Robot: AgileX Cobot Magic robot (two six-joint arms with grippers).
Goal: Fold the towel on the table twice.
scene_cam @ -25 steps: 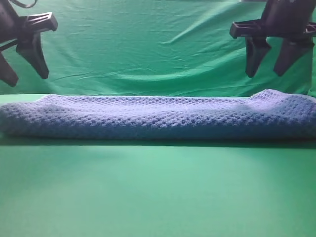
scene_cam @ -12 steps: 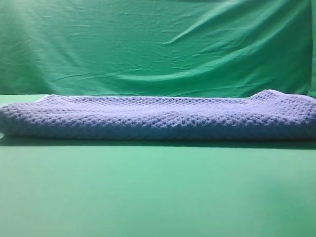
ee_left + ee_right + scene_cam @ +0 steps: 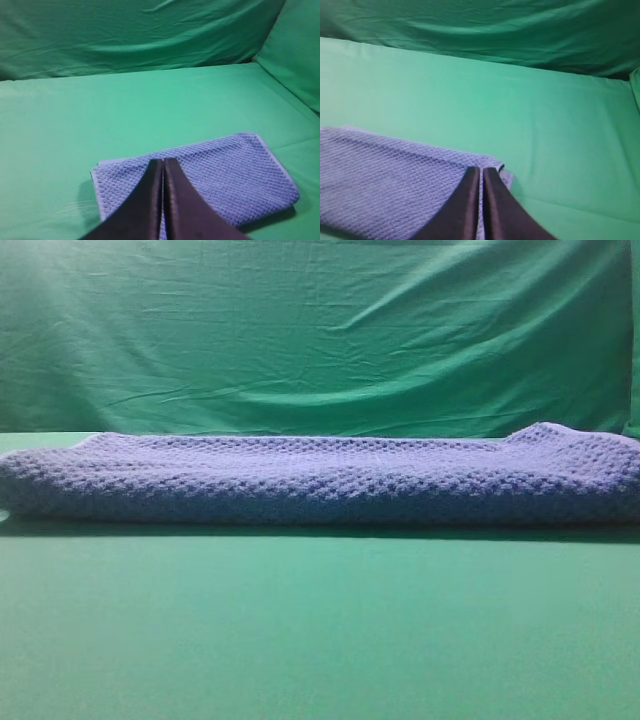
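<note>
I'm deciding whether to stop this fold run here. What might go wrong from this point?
The towel looks thick and soft, so its layers may spring open or slump. Both the left gripper and the right gripper are shut above it; coming down that way they would likely push the cloth along the smooth table and skew its edges.

We see the towel (image 3: 320, 480) lying folded across the surface (image 3: 320, 640), reaching nearly from its left edge to its right. The backdrop cloth (image 3: 320, 330) hangs behind it. Both claws are above the towel, one over each end.
</note>
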